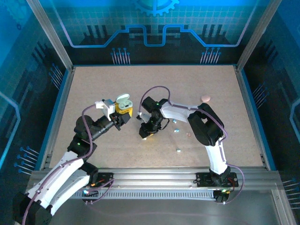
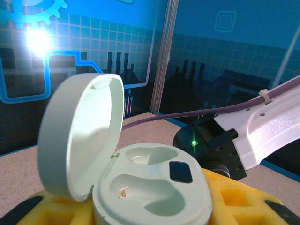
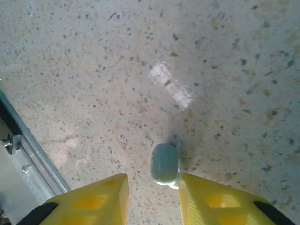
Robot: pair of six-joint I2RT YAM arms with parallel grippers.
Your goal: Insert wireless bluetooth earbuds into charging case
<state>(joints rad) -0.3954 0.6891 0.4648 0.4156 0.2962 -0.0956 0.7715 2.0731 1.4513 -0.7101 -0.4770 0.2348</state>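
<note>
The pale mint charging case stands with its lid up, and my left gripper is shut on its base. In the left wrist view the case sits between the yellow fingers, and both wells are empty. My right gripper points down at the table just right of the case. Its jaws are open around one pale blue earbud, which touches the right finger and leaves a gap to the left one. The bud is on or just above the table. Other earbuds lie to the right.
A pink oval pod lies at the back right. The right arm's wrist is just right of the case. Metal frame rails border the table at the near edge and along both sides.
</note>
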